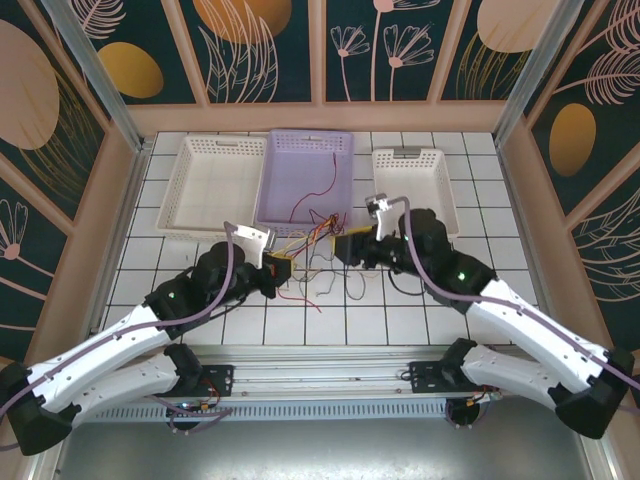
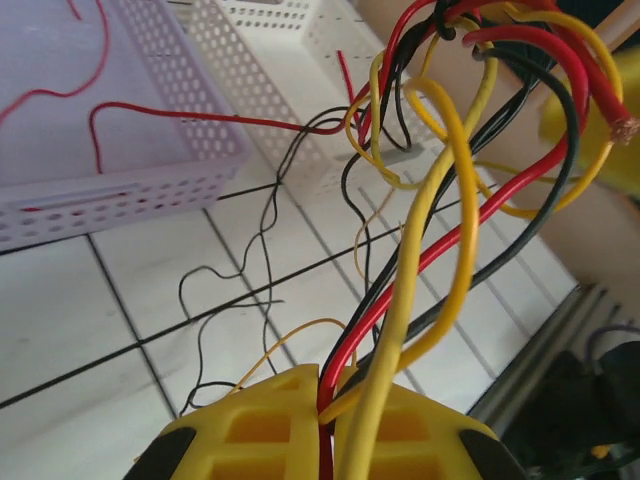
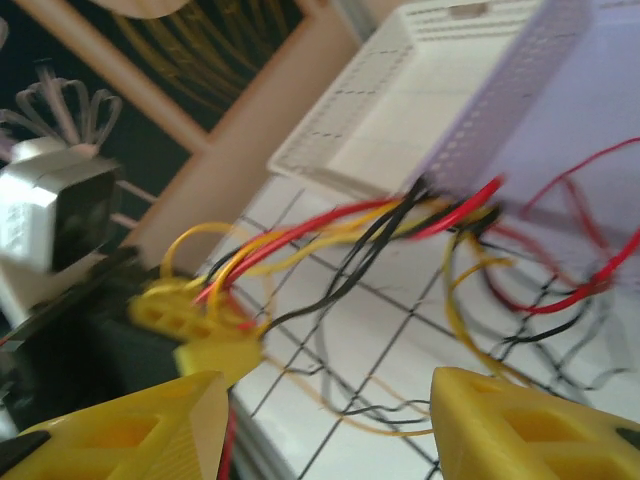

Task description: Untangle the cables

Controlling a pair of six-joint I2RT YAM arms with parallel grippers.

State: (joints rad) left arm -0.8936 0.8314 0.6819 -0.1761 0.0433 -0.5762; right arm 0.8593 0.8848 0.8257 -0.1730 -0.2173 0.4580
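We find the left fingers (image 2: 260,420) clamped on the cables (image 2: 418,260), apparently as an anchor; the right fingers (image 3: 520,420) gape empty just short.

Blurred cables (image 3: 465,207) in right wrist view; their lower ends hidden inside left pincer (image 2: 325,395)

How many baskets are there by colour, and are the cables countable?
White baskets: 2
Purple basket: 1
Cables: red, yellow and black strands, too tangled to count
Total baskets: 3
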